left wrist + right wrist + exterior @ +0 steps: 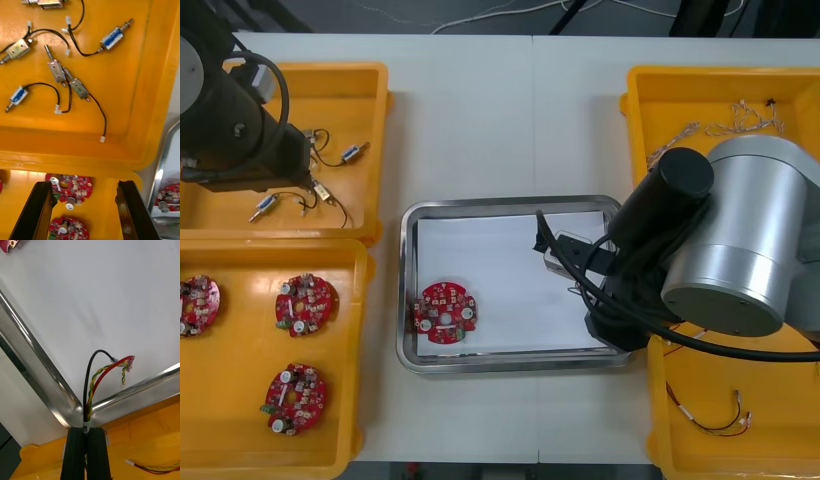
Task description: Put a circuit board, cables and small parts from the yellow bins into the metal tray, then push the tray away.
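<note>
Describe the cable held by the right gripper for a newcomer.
Start at the metal tray between the yellow bins. At a right-side corner, the right gripper pinches the cable: black, red and twisted yellow strands, held up, not lying in a bin.

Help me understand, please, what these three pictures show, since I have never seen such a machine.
This is a two-armed robot. The front view looks down from above on a light table; the other two come from cameras on its wrists. Yellow bins at each side hold red circuit boards, cables and small metal parts. Between them sits a metal tray, with one circuit board already inside. The right gripper is shut on a cable of red, yellow and black wires over the tray's corner. The left gripper hovers open over the left bins.
</note>
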Robot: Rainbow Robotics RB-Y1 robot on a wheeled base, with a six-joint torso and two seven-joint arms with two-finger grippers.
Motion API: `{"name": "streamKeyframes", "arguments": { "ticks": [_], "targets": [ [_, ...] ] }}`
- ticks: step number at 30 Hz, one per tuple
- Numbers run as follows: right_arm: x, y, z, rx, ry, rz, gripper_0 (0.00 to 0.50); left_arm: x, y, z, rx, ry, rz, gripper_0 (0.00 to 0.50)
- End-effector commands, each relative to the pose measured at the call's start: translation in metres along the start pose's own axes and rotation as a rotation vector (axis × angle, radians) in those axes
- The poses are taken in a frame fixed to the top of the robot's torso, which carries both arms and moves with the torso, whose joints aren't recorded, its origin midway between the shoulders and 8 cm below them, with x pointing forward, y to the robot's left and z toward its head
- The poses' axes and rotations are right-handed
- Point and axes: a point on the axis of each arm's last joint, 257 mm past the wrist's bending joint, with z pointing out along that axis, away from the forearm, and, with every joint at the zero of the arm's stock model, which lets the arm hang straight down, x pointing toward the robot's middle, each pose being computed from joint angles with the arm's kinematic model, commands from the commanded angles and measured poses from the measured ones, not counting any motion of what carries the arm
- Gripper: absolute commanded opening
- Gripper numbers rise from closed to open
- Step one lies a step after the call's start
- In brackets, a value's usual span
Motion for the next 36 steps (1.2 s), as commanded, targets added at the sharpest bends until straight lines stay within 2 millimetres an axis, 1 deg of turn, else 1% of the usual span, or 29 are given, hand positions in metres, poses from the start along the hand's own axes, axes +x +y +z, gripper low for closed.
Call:
{"name": "streamKeyframes", "arguments": {
  "ticks": [1, 2, 5, 9, 12, 16, 18, 21, 24, 28, 32, 36],
  "targets": [
    [-0.028, 0.001, 0.002, 0.016, -0.032, -0.01, 0.0, -0.043, 0.025, -0.018, -0.045, -0.109, 0.084, 0.5],
    [-0.033, 0.002, 0.004, 0.014, -0.034, -0.013, 0.0, -0.048, 0.029, -0.016, -0.051, -0.115, 0.084, 0.5],
    [-0.041, 0.001, 0.007, 0.006, -0.031, -0.01, 0.0, -0.059, 0.034, -0.011, -0.044, -0.137, 0.064, 0.5],
    [-0.046, 0.003, 0.011, -0.007, -0.022, -0.01, 0.0, -0.072, 0.035, -0.007, -0.016, -0.167, 0.042, 0.5],
    [-0.052, 0.002, 0.016, 0.001, -0.023, -0.018, 0.0, -0.083, 0.039, -0.007, 0.008, -0.19, 0.03, 0.5],
    [-0.063, 0.007, 0.027, 0.0, -0.054, -0.04, 0.0, -0.091, 0.051, -0.01, 0.019, -0.192, 0.05, 0.5],
    [-0.067, 0.011, 0.032, -0.004, -0.066, -0.054, 0.0, -0.091, 0.056, -0.01, 0.023, -0.188, 0.06, 0.5],
    [-0.072, 0.015, 0.037, 0.001, -0.085, -0.123, 0.0, -0.09, 0.061, -0.009, 0.02, -0.186, 0.083, 0.5],
    [-0.072, 0.019, 0.041, 0.0, -0.084, -0.194, 0.0, -0.088, 0.065, -0.007, 0.012, -0.181, 0.121, 0.5],
    [-0.073, 0.027, 0.044, -0.007, -0.084, -0.273, 0.0, -0.084, 0.073, -0.004, 0.007, -0.178, 0.214, 0.5],
    [-0.074, 0.035, 0.053, 0.007, -0.091, -0.303, 0.0, -0.081, 0.077, -0.004, 0.04, -0.179, 0.281, 0.5],
    [-0.075, 0.035, 0.064, 0.019, -0.092, -0.306, 0.0, -0.076, 0.082, 0.002, 0.066, -0.153, 0.339, 0.5]
  ]
}}
